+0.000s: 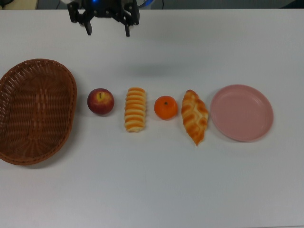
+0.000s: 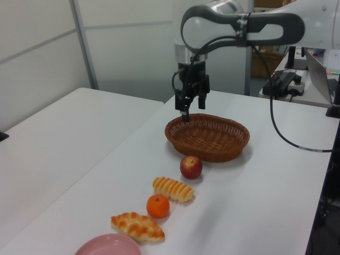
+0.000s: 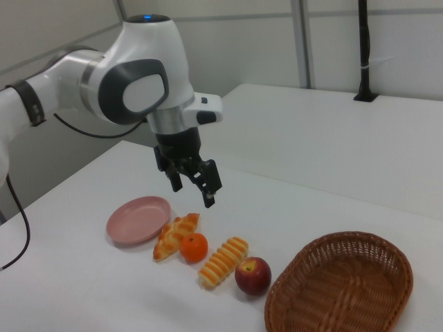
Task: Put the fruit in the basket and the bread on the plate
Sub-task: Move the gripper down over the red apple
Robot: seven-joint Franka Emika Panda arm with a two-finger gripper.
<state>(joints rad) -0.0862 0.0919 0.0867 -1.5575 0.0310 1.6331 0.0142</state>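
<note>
Six things lie in a row on the white table, seen in the top view from left to right. They are the brown wicker basket [image 1: 71,85], the red apple [image 1: 100,101], the ribbed roll [image 1: 135,109], the orange [image 1: 166,107], the braided pastry [image 1: 194,116] and the pink plate [image 1: 241,112]. My gripper [image 1: 108,32] hangs open and empty above the table's far side, beyond the apple and the roll. In the right view the gripper [image 3: 192,194] is up in the air behind the orange [image 3: 194,247]. In the left view the gripper [image 2: 192,106] hovers past the basket [image 2: 212,154].
A second white table [image 2: 79,122] stands beside this one on the left view's left. A black pole [image 3: 363,48] rises from the far table in the right view. Bare tabletop [image 1: 152,190] lies in front of the row.
</note>
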